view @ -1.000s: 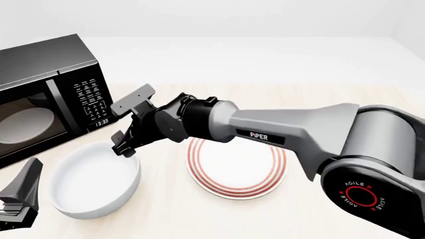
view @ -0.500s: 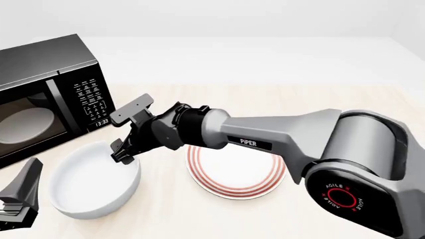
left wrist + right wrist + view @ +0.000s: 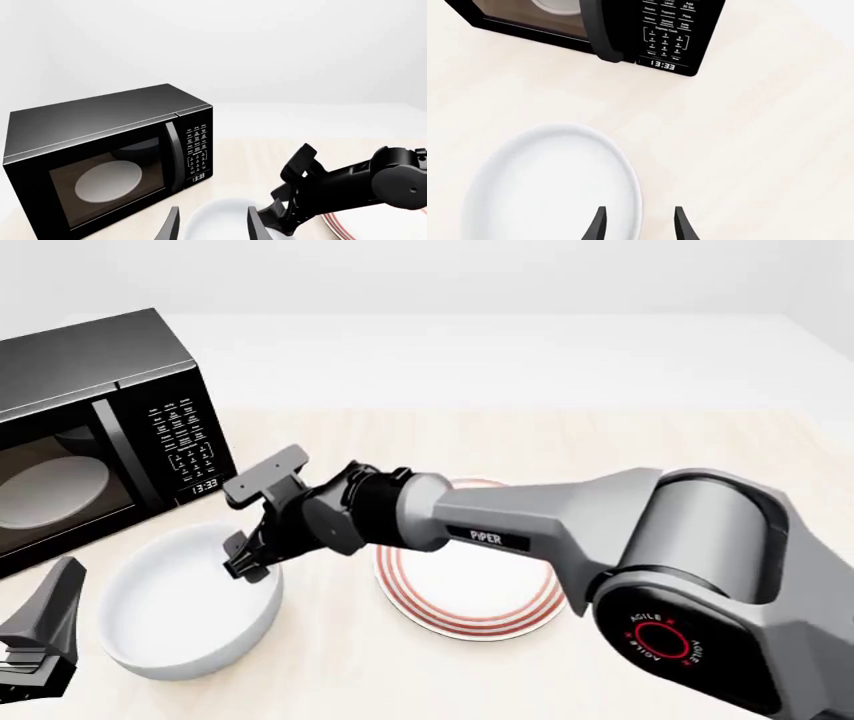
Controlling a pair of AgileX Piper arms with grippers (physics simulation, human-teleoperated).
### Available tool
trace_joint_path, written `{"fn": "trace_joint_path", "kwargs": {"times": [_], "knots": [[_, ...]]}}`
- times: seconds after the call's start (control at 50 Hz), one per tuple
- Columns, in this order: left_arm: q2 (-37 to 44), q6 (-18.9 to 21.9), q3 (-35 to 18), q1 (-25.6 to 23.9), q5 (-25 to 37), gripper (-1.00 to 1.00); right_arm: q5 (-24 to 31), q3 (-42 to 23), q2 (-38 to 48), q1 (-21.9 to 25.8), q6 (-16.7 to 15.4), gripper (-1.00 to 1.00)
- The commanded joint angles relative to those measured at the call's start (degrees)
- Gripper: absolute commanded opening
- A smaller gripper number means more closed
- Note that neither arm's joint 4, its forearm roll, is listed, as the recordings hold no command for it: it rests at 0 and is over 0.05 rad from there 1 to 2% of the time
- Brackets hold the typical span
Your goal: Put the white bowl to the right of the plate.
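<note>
Our right arm stretches leftward across the plate (image 3: 474, 580) | right gripper (image 3: 254, 525) spread, straddling white bowl (image 3: 187, 605) rim | left gripper (image 3: 212, 225) spread, low.

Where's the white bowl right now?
In the front view the bowl sits on the table left of the plate, in front of the microwave, with the right gripper straddling its near-plate rim.

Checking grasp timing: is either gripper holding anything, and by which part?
Nothing yet. The right gripper is open, its fingers straddling the white bowl rim; the left gripper is open too.
</note>
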Motion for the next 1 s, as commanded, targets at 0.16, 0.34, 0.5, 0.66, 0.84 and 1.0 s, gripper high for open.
{"fn": "trace_joint_path", "kwargs": {"times": [0.16, 0.34, 0.5, 0.66, 0.84, 1.0], "knots": [[0.0, 0.0, 0.0, 0.0, 0.0, 1.0, -0.78, 0.58, 0.59, 0.58, 1.33, 1.0], [0.0, 0.0, 0.0, 0.0, 0.0, 1.0, -2.01, 2.19, 0.33, 1.03, 2.94, 1.0], [0.0, 0.0, 0.0, 0.0, 0.0, 1.0, -3.01, 3.22, 0.17, 0.97, 3.36, 1.0], [0.0, 0.0, 0.0, 0.0, 0.0, 1.0, -4.08, 4.43, -0.08, 0.89, 4.36, 1.0], [0.0, 0.0, 0.0, 0.0, 0.0, 1.0, -5.09, 5.25, -0.14, 0.6, 5.05, 1.0], [0.0, 0.0, 0.0, 0.0, 0.0, 1.0, -5.83, 5.98, -0.38, 0.2, 4.59, -1.0]]}}
